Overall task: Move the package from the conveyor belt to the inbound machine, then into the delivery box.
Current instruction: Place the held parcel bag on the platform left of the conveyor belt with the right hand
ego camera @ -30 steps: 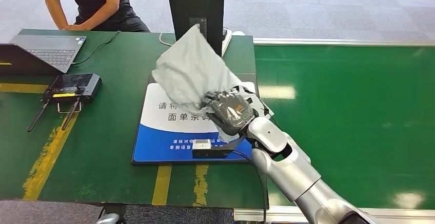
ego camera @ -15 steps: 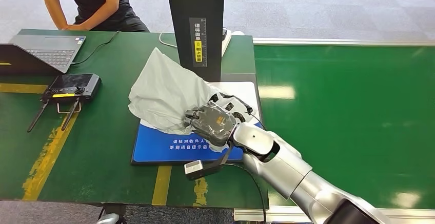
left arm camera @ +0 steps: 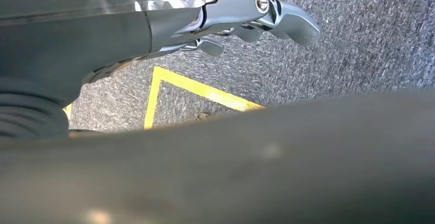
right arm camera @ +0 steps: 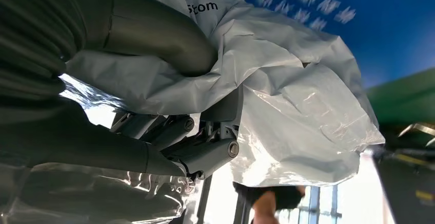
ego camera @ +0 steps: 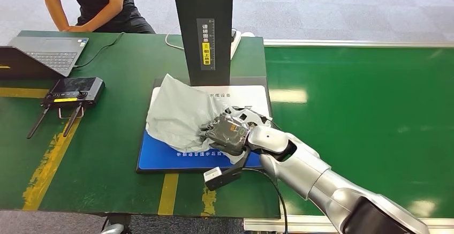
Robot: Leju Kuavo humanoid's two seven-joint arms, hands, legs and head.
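Observation:
The package (ego camera: 179, 113) is a crumpled grey plastic mailer lying on the blue and white mat (ego camera: 160, 158) of the inbound machine, at the foot of its black column (ego camera: 206, 25). My right hand (ego camera: 230, 132) grips the package's near right end. In the right wrist view the thumb (right arm camera: 154, 34) and fingers (right arm camera: 205, 152) pinch the bag's film (right arm camera: 287, 106) between them. My left hand (left arm camera: 256, 14) hangs over grey carpet with its fingers loosely apart and nothing in them.
The green conveyor belt (ego camera: 364, 105) runs along the right. On the green table are a laptop (ego camera: 45, 52) and a handheld controller (ego camera: 75, 90) at the left. A person (ego camera: 96, 4) sits at the far left corner. A small grey module (ego camera: 212, 178) is fixed on a bracket at my right wrist.
My right hand has brought the package down from in front of the column onto the mat, where it now lies flatter. The column's label is uncovered.

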